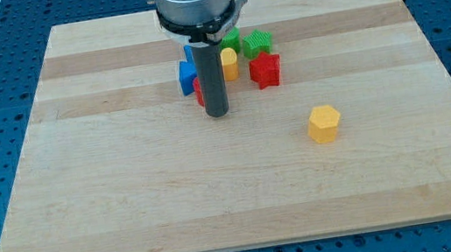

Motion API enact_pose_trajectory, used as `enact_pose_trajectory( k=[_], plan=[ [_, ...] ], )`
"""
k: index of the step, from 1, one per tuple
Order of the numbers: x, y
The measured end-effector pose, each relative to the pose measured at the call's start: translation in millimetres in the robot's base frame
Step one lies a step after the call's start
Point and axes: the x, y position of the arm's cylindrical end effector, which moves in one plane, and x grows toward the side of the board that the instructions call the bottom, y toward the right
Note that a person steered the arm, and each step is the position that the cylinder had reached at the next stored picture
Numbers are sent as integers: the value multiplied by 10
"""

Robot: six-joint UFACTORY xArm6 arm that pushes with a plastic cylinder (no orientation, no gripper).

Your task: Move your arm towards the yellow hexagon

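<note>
Rod tip point(218, 114) rests beside the clustered blocks, apart from the lone yellow hexagon point(324, 123) lower right; no gripper fitted

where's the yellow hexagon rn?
The yellow hexagon sits alone, right of the board's centre, below and right of the red star and the cluster, with my tip to its left.

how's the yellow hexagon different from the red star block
The yellow hexagon stands alone toward the view's lower right; the red star sits in the cluster by the green star. The hexagon has flat sides, the red star points. My tip is nearer the red star. Both rest on the board.
</note>
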Motion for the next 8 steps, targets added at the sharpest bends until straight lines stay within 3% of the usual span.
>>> enact_pose_trajectory(
  k=[2, 4, 5, 8],
  plan=[
    [60, 0],
    [771, 13],
    [990, 292],
    [994, 1697]
  ],
)
